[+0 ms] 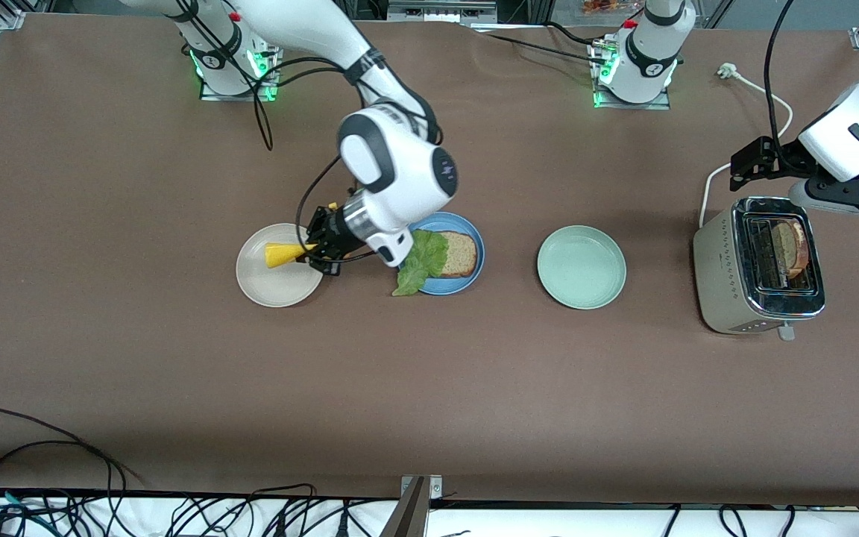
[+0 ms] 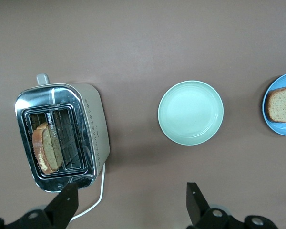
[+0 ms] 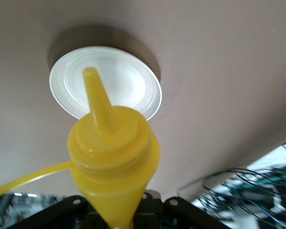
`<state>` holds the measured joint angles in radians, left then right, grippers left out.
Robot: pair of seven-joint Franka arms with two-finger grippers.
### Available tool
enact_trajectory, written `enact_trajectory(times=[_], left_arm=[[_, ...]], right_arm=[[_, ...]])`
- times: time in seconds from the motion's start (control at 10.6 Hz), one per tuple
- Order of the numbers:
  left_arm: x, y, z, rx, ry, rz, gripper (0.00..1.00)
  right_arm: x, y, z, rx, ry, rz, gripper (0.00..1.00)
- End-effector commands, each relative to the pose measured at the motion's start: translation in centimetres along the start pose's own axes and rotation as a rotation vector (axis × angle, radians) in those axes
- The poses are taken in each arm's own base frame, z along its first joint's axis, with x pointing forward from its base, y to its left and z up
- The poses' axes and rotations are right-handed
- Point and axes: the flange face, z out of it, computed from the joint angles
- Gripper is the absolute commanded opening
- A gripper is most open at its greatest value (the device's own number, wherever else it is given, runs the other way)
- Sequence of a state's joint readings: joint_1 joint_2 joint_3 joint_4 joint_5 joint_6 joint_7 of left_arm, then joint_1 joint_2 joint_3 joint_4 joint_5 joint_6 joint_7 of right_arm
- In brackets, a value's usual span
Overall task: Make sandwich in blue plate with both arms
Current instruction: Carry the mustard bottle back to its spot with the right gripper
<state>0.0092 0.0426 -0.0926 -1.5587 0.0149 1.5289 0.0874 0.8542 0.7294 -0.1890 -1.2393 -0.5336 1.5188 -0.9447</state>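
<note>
Right gripper [image 1: 319,246] pinches a yellow squeeze bottle [image 1: 280,255] over the beige plate [image 1: 278,287]. Beside it, the blue plate [image 1: 474,237] carries bread slice [image 1: 459,254] and lettuce [image 1: 420,262]. Left gripper [image 2: 131,202], fingers spread, hovers by the toaster [image 1: 720,280], which holds a second slice [image 1: 789,248], past the green plate [image 1: 581,267].

Blue plate [image 1: 474,242], green lettuce [image 1: 422,261] (ruffled), brown toast [image 1: 459,253], yellow bottle [image 1: 284,254], pale-green plate [image 1: 581,267]

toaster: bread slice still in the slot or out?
In. A bread slice stands in one slot of the toaster, its top edge showing; the other slot looks empty. Left gripper hovers nearby, jaws open.
</note>
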Motion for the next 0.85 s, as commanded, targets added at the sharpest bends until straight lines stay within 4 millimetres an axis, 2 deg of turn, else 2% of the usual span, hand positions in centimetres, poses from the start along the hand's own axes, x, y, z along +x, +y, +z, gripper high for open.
enact_trajectory(times=[0.0, 0.19, 0.38, 0.47, 0.56, 0.75], left_arm=[[-0.1, -0.1, -0.5, -0.015, 0.013, 0.022, 1.00], [-0.1, -0.1, -0.5, -0.012, 0.012, 0.020, 1.00], [0.1, -0.2, -0.3, -0.013, 0.009, 0.017, 1.00], [0.1, -0.2, -0.2, -0.013, 0.008, 0.017, 1.00], [0.1, -0.2, -0.2, -0.013, 0.008, 0.017, 1.00], [0.1, -0.2, -0.2, -0.013, 0.008, 0.017, 1.00]], right_arm=[[-8.4, 2.3, 0.2, 0.087, 0.199, 0.066, 0.09], [-14.0, 3.2, 1.3, 0.150, 0.352, 0.056, 0.09], [-19.8, 4.2, 3.1, 0.168, 0.514, -0.032, 0.09], [-22.7, 4.8, 5.2, 0.189, 0.606, -0.043, 0.09], [-25.6, 5.5, 8.2, 0.209, 0.736, -0.063, 0.08], [-29.5, 5.9, 11.7, 0.177, 0.896, -0.131, 0.08]])
